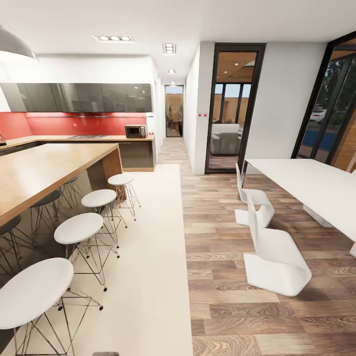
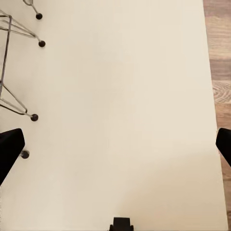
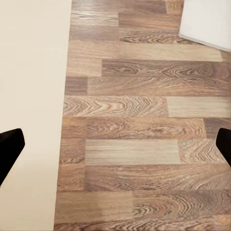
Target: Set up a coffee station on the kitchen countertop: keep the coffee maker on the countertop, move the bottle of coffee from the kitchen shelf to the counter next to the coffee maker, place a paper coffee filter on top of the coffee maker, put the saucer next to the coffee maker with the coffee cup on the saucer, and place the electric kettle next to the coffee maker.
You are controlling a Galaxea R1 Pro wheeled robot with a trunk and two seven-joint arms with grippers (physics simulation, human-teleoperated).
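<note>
From the head view, the robot faces down a long open room. At about ten o'clock, a wooden island bar (image 1: 44, 170) runs toward the far wall, with four white stools (image 1: 79, 228) lined along its near side on a cream rug (image 1: 148, 257). Beyond it, at about eleven o'clock and well apart from the robot, the kitchen countertop (image 1: 106, 138) crosses the back wall under a red splashback, carrying a small microwave (image 1: 135, 131). The coffee maker, bottle, cup, saucer, kettle and filter are too far off to make out, so their exact places cannot be told.

At about two o'clock stand a white dining table (image 1: 306, 185) and two white chairs (image 1: 274, 257) on wood flooring.

The left gripper (image 2: 115, 149) hangs over the rug, its jaws spread wide and holding nothing, wire stool legs (image 2: 14, 62) nearby. The right gripper (image 3: 115, 144) hangs over the wooden floor (image 3: 144, 120) beside the rug's edge, jaws likewise spread and holding nothing.

The surface lies ahead and to the left, so the left arm is likely nearer; driving there seems needed first.
</note>
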